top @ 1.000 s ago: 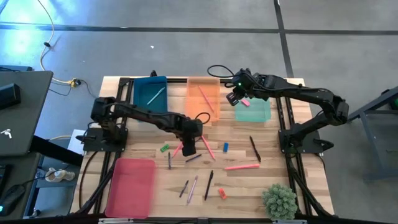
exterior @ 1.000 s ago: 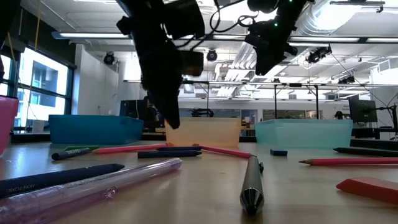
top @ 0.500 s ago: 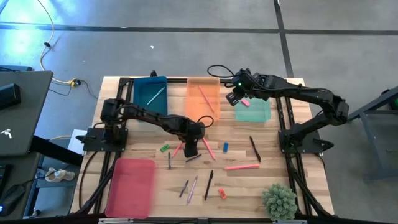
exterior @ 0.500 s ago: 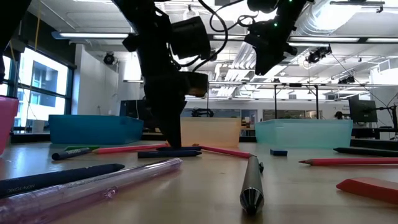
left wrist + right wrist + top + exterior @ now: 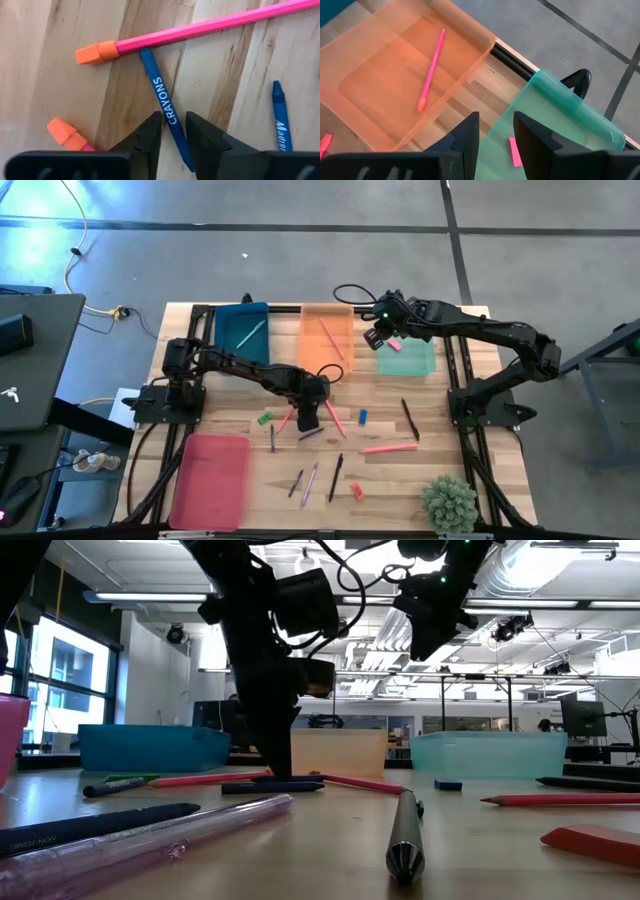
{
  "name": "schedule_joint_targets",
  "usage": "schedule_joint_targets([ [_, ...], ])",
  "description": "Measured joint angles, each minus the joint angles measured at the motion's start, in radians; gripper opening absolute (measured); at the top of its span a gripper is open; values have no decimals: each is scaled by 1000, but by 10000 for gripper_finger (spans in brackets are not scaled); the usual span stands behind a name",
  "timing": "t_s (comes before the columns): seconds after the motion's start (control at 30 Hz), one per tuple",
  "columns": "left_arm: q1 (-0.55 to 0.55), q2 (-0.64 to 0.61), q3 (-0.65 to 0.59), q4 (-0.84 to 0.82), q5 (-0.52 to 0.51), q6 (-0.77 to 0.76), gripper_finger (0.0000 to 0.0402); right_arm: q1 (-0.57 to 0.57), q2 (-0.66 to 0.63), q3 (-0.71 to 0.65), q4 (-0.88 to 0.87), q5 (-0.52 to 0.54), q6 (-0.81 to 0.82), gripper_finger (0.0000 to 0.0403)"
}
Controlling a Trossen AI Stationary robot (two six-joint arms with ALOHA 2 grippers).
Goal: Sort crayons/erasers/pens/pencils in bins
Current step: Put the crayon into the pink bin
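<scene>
Even, bright overhead lighting; shadows on the pale wooden slatted table [image 5: 400,470] are short and soft. Low view: long ceiling strip lights [image 5: 150,597] and a bright window [image 5: 60,680] backlight both arms into near-silhouettes; the nearest clear plastic pen [image 5: 150,840] and the grey metal pen tip [image 5: 405,858] are blurred, the far room sharper. Left wrist view: the blue paper-wrapped crayon [image 5: 164,112] between the dark fingers [image 5: 145,140] is sharp. Right wrist view: soft sheen on the translucent mint-green tray's rim [image 5: 580,112] beyond the fingers [image 5: 532,137].
</scene>
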Motion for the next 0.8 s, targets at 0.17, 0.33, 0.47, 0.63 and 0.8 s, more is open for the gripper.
schedule_joint_targets([
  [0.17,-1,0,1,-20,-13,4,33,0,0,0,0,0,-4,114],
  [0.33,-11,0,2,-27,-17,40,11,0,0,0,0,0,-5,114],
  [0.47,-29,0,1,-32,-30,77,6,0,0,0,0,0,-6,114],
  [0.63,-44,-1,1,-32,-64,111,5,0,0,0,0,0,-4,114],
  [0.8,-52,-12,-1,-44,-62,126,4,0,1,0,0,0,-4,114],
])
